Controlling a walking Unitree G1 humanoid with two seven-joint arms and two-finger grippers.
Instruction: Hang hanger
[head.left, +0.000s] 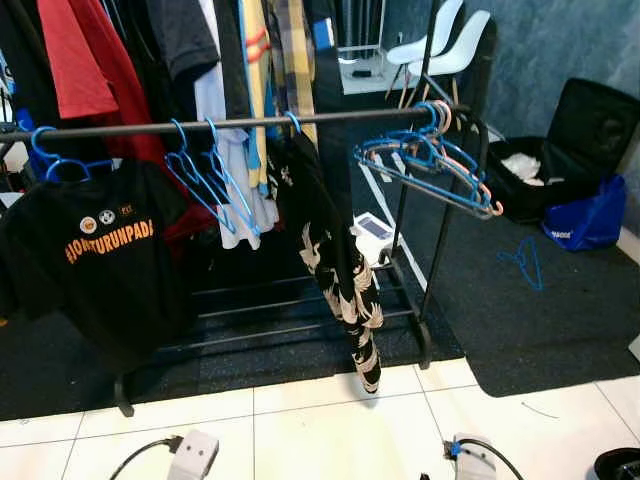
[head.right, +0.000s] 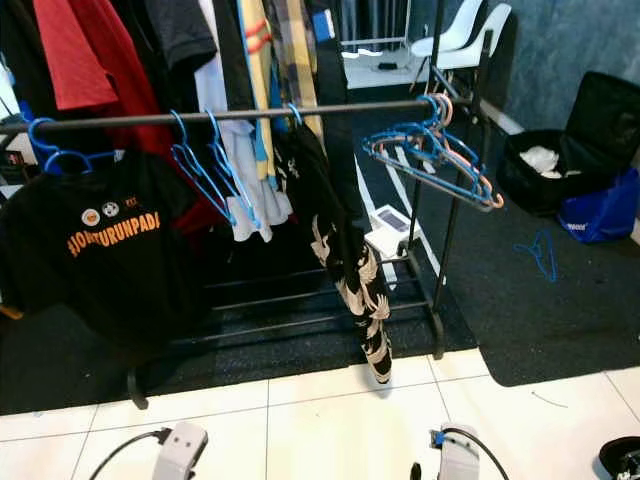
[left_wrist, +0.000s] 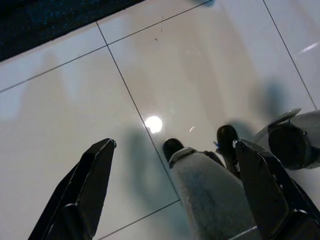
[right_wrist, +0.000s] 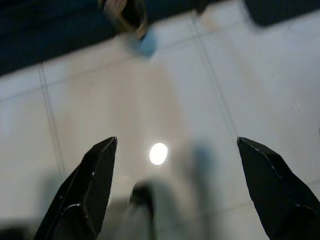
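A black clothes rack (head.left: 240, 124) stood on a dark mat (head.left: 520, 300), and white floor tiles (head.left: 320, 430) lay on the near side of it. On the left part of the rail hung a black T-shirt (head.left: 100, 250) with orange letters, on a blue hanger. To its right two empty blue hangers (head.left: 212, 180) hung side by side on the rail. Further right a black garment with a pale bird pattern (head.left: 345, 270) hung down almost to the tiles. At the right end of the rail there was a bunch of empty hangers (head.left: 430, 165), mostly blue and one pinkish, tilted out to the right.

One more blue hanger (head.left: 525, 262) lay flat on the mat, to the right of the rack and well apart from it. Beyond it stood a blue bag (head.left: 585, 220) and an open black suitcase (head.left: 570, 140). Two white chairs (head.left: 445, 50) were far behind.

Both arms hung low near the tiles. The left pincer (left_wrist: 175, 150) was wide open and held nothing; under it were the tiles. The right pincer (right_wrist: 175, 145) was also wide open and empty, over the tiles.
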